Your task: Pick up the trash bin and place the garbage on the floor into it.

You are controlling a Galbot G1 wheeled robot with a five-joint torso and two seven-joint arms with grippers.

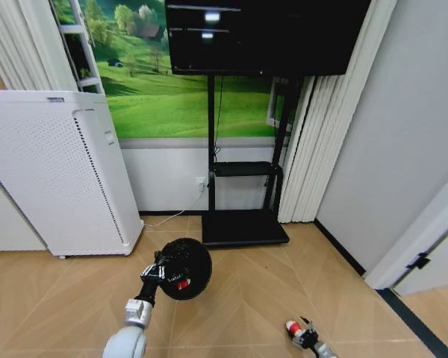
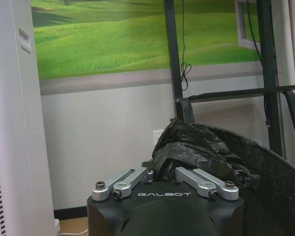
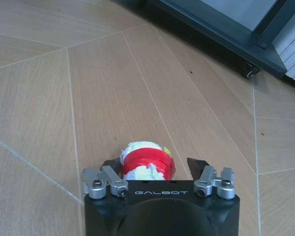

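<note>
1. 2 grippers are working at once: the left gripper (image 1: 166, 267) is holding the trash bin (image 1: 188, 262) up off the wooden floor (image 1: 261, 291), in front of the black TV stand (image 1: 243, 227) and to the right of the tall white perforated appliance (image 1: 56, 171).
2. In the left wrist view, its jaws are sitting closed on the rim, pinching the crumpled black liner bag (image 2: 196, 147).
3. The bin is tilting, its mouth facing the head camera, and something red and white (image 1: 181, 283) is showing inside it.
4. The right gripper (image 1: 305, 335) is hanging low over the floor at the lower right, well apart from the bin.
5. Its jaws are standing partly open around a red-and-white packet (image 3: 146, 164), one finger at each side; actual contact is hard to judge.
</note>
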